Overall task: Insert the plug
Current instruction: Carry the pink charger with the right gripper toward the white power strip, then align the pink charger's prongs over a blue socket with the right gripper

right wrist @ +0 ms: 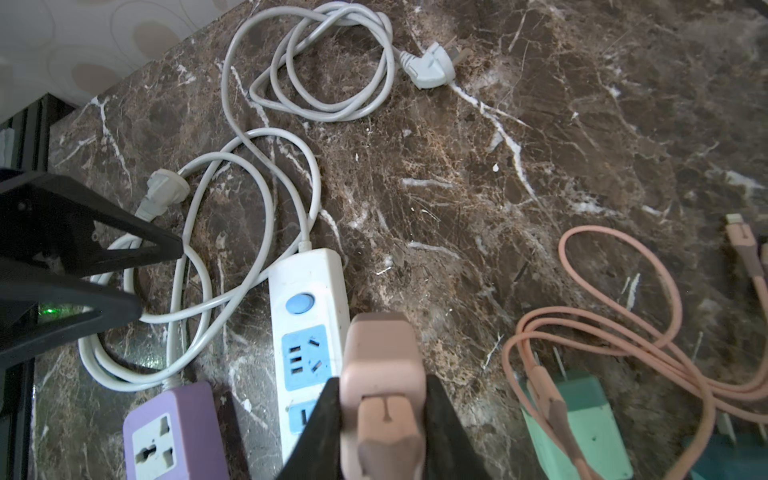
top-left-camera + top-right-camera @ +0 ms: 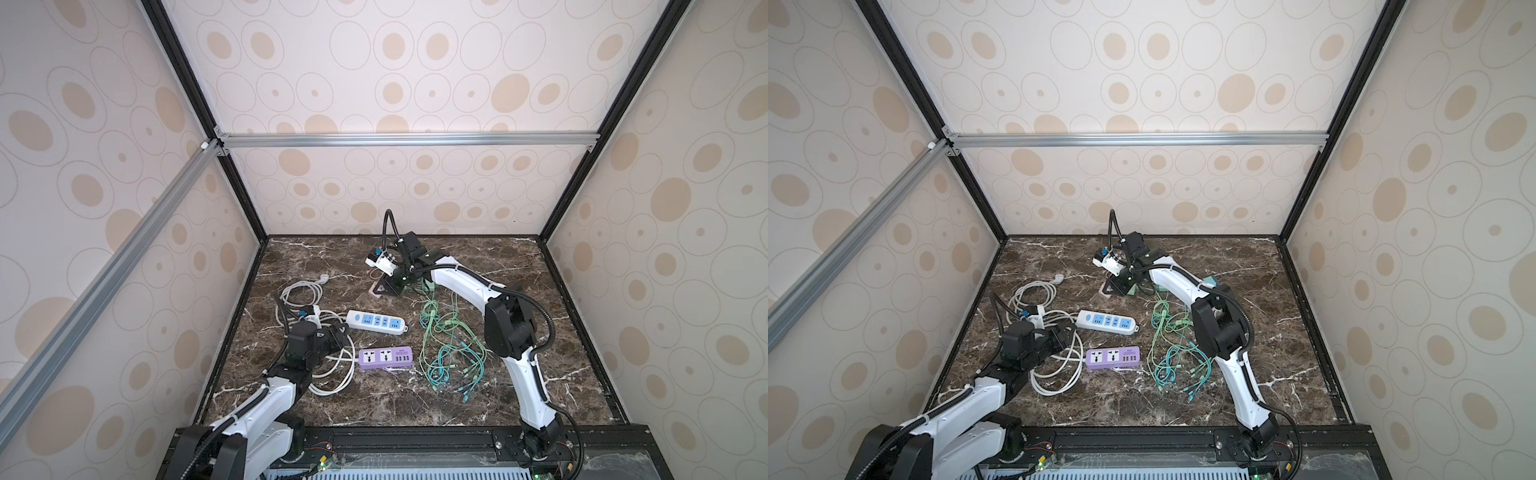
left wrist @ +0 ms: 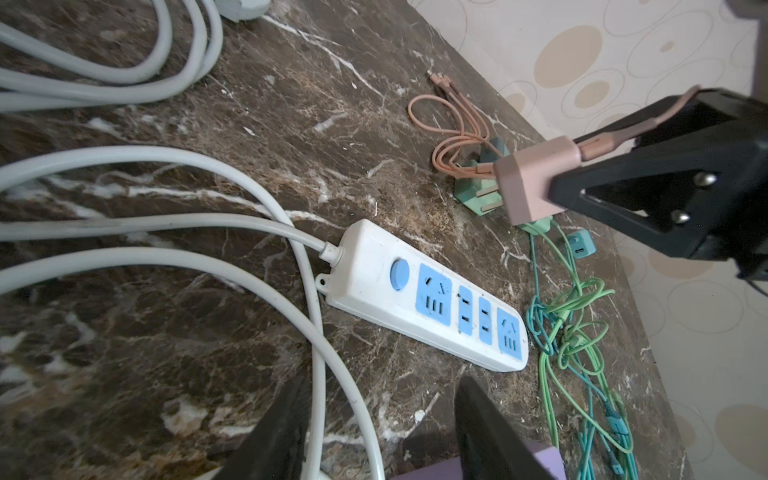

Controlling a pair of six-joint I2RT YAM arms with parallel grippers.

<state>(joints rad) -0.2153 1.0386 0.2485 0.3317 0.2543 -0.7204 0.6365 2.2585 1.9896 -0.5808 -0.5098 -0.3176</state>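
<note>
Right gripper (image 1: pixel 382 386) is pinching a pink square charger plug (image 1: pixel 380 353) beyond a white, blue-socketed power strip (image 3: pixel 374 286). Left gripper (image 3: pixel 384 386) is hovering, fingers parted, at its cord end.

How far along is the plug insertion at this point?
Done: the right gripper is clamped on the pink plug. In hand: it holds the plug apart from the white power strip, while the open left gripper straddles a white cable. Left: lining the prongs up with a socket and pushing in; the strip's sockets are all empty.
</note>
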